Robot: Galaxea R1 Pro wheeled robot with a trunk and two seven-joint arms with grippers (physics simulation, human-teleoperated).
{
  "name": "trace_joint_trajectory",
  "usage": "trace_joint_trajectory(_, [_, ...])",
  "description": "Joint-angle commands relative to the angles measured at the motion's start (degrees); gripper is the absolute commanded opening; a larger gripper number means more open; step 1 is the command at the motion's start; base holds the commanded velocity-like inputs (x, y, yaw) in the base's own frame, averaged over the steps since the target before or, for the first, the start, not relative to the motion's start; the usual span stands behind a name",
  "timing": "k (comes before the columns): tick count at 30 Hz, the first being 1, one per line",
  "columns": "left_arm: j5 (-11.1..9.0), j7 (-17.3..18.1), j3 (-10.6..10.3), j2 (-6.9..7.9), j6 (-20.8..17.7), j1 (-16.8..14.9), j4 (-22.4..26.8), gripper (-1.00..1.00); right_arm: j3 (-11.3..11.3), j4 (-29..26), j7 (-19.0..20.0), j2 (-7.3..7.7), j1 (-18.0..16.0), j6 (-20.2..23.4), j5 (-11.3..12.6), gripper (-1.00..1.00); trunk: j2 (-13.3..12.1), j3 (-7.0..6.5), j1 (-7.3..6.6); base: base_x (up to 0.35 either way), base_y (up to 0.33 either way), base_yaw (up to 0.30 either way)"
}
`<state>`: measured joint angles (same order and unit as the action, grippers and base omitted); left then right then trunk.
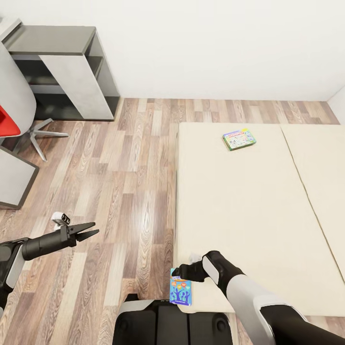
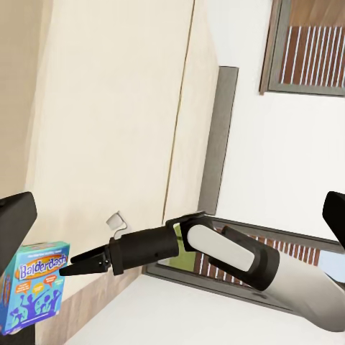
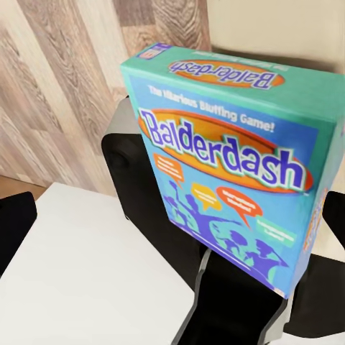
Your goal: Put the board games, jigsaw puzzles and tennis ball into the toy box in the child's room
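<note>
A blue board game (image 1: pixel 181 289) marked "Balderdash" (image 3: pixel 230 172) hangs at the near left corner of the cream bed (image 1: pixel 249 211), partly past the mattress edge and above my base. My right gripper (image 1: pixel 182 275) is open by its upper edge. In the left wrist view its fingertips (image 2: pixel 70 270) meet the corner of this box (image 2: pixel 32 295). A second board game (image 1: pixel 239 139), green-bordered, lies flat on the far part of the bed. Over the wood floor to the left, my left gripper (image 1: pixel 91 230) is open and holds nothing.
A dark grey cabinet (image 1: pixel 57 67) stands against the far wall at left. A chair with a red seat (image 1: pixel 8 122) and a grey slab (image 1: pixel 14 182) sit at the left edge. Plank floor (image 1: pixel 129 182) lies between them and the bed. My base (image 1: pixel 167 323) touches the bed's corner.
</note>
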<state>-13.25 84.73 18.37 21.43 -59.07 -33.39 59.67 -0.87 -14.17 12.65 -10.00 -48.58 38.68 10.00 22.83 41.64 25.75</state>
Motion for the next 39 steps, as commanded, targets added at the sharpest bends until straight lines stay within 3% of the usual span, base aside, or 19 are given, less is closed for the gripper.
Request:
trace_joint_trajectory(1, [-0.03, 0.18, 0.0, 0.02, -0.6, -0.01, 0.01, 1.0, -0.1, -0.07, -0.07, 0.0, -0.02, 0.27, 0.28, 1.0, 0.09, 0.06, 0.03, -0.046, 0.0, 0.0])
trace_joint_trajectory(28, [-0.1, 0.18, 0.0, 0.02, -0.59, -0.01, 0.01, 1.0, -0.1, -0.07, -0.08, 0.0, -0.01, 0.26, 0.31, 1.0, 0.09, 0.03, 0.03, -0.012, 0.0, 0.0])
trace_joint_trajectory(39, [-0.1, 0.18, 0.0, 0.02, -0.6, -0.01, 0.01, 1.0, -0.1, -0.07, -0.08, 0.0, -0.02, 0.26, 0.37, 1.0, 0.09, -0.76, 0.03, 0.0, 0.0, -0.053])
